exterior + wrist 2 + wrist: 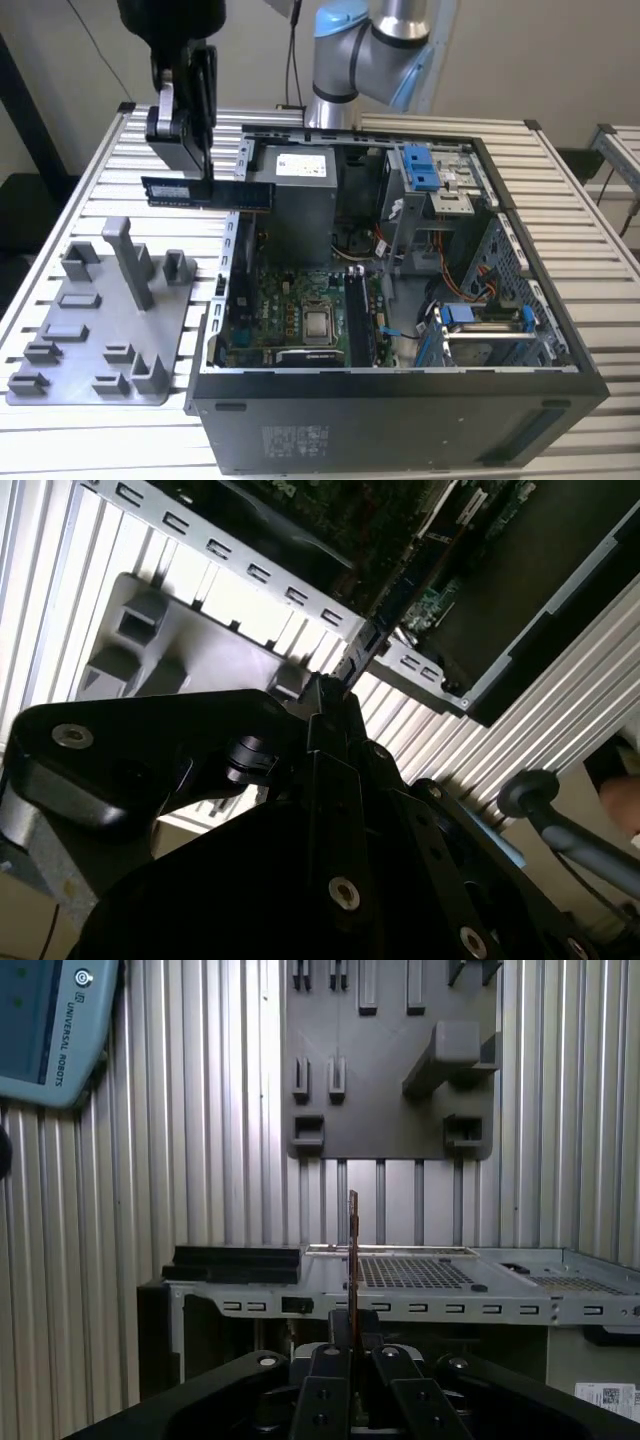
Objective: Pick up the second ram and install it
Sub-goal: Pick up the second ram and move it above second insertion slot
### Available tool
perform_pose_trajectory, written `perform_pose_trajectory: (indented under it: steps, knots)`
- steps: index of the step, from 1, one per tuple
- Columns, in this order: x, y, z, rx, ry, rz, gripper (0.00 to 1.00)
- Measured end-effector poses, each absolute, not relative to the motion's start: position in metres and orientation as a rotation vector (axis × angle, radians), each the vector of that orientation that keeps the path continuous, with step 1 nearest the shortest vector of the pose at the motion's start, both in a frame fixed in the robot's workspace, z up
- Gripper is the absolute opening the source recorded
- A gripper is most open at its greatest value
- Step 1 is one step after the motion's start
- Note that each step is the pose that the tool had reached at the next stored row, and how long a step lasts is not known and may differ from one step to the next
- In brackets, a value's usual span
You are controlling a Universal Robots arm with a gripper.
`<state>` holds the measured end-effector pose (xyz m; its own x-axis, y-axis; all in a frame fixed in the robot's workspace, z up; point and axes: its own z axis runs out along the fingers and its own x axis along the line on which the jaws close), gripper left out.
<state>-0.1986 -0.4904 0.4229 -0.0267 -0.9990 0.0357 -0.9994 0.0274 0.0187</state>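
Gripper [192, 172] pinches second ram [230, 194] edgewise, aloft

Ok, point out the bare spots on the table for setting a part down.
Bare table slats lie in front of the tray, behind it under the end effector holding the ram, and along the exterior view's right of the case. Inside the case is crowded.

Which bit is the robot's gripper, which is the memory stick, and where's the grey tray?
Gripper [190, 172]: exterior view, midway between its fingertips, clamped on the stick.
Second ram [238, 194]: exterior view, blue face clear of the gripper.
Grey tray [165, 320]: exterior view, bare flat base.
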Motion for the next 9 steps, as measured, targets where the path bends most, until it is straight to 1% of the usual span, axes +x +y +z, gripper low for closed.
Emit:
perform_pose_trajectory:
  steps: [9]
  knots:
    - [-0.182, -0.490, 0.423, 2.164, -2.223, 0.018, 0.14]
